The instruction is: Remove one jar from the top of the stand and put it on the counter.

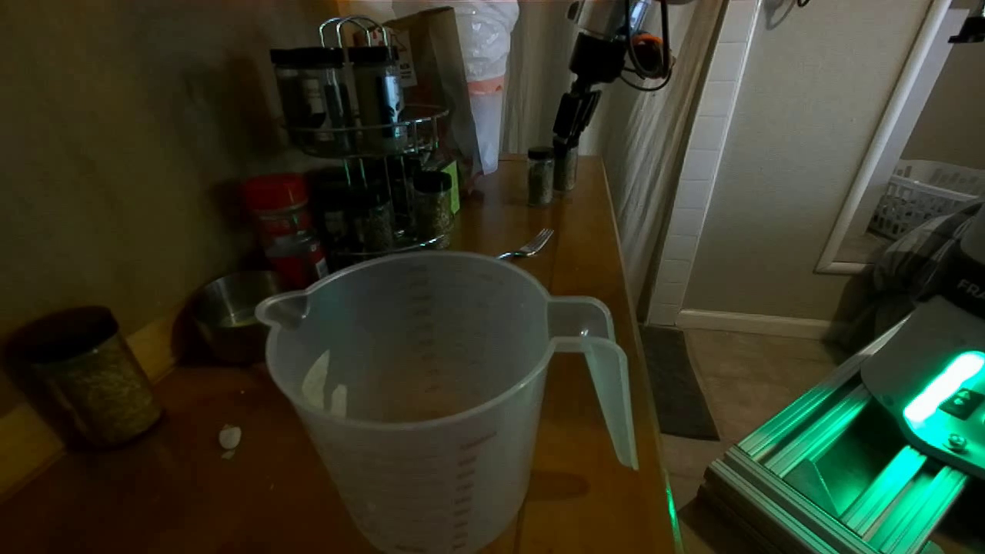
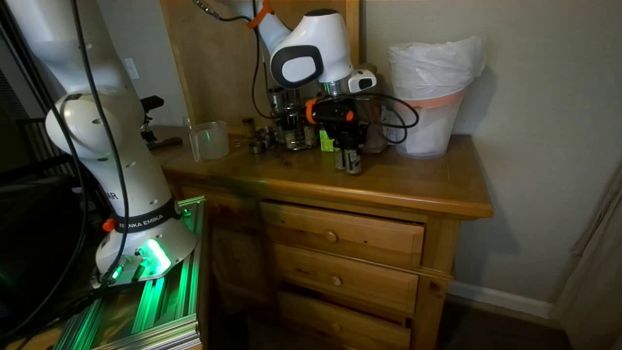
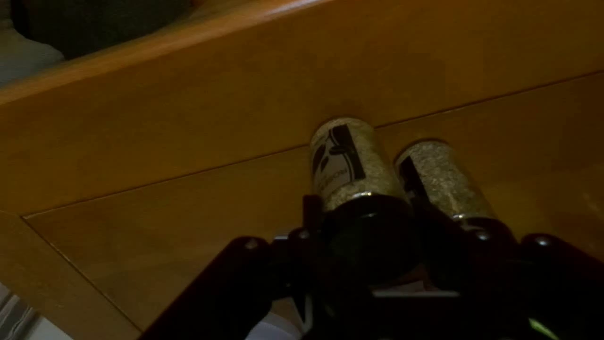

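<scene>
We find the hand [image 3: 365, 212] pointing down, its fingers clamped about the black lid of a spice jar [image 3: 347, 160], one on each side. That jar is upright at the bench [image 2: 413, 180], well apart from the stand [image 1: 423, 121]; its base looks to meet the wood by a seam in the boards, though we cannot be sure that it bears its weight there. A neighbouring jar [image 3: 446, 177], also dark-lidded and filled with something pale and flaky, stands just beside it; whether the two touch we cannot tell. In an exterior view we make out two upper jars [image 1: 312, 92] on the stand's top tier, below its thin wire handle, and more lower jars [image 1: 433, 204] on the tier beneath. A fork [image 1: 531, 245] lies between the stand and the edge of the bench, its handle partly hidden by the translucent measuring jug [image 1: 431, 462]. Beside the stand we see red-lidded containers [image 1: 277, 208], and near them a metal cup [image 1: 231, 327]. A white bin [image 2: 423, 126] with a plastic liner stands on the bench near the hand, and a brown paper bag [image 1: 442, 69] stands between the stand and the bin.
</scene>
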Robot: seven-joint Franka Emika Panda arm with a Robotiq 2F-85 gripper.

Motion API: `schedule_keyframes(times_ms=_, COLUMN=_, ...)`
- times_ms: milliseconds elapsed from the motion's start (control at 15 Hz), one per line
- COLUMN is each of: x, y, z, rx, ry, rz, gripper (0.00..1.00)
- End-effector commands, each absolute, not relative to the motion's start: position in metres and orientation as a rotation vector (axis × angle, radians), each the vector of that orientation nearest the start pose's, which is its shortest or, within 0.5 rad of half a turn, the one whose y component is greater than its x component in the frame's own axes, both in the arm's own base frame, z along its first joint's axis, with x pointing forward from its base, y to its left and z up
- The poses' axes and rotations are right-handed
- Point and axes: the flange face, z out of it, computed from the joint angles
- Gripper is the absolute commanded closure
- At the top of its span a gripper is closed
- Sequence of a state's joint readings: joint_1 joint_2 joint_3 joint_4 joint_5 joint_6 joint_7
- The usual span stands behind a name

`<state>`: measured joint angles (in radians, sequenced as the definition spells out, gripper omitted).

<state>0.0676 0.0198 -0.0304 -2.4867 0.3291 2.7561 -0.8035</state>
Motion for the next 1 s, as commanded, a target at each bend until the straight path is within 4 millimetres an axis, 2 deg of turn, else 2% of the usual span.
schedule_keyframes(times_ms=0, x=0.509, y=-0.001, z=0.307, rx=-2.940, ry=-0.802, rz=-0.445, gripper=0.74)
schedule_keyframes(times_ms=200, x=0.516, y=-0.014, z=0.313, rx=-2.953, ry=-0.770, rz=-0.410, gripper=0.74)
schedule_keyframes(times_ms=467, x=0.520, y=-0.022, z=0.307, rx=-2.943, ry=-0.732, rz=-0.350, gripper=0.74)
schedule_keyframes(times_ms=933, x=0.519, y=-0.015, z=0.300, rx=-2.938, ry=-0.724, rz=-0.308, gripper=0.74)
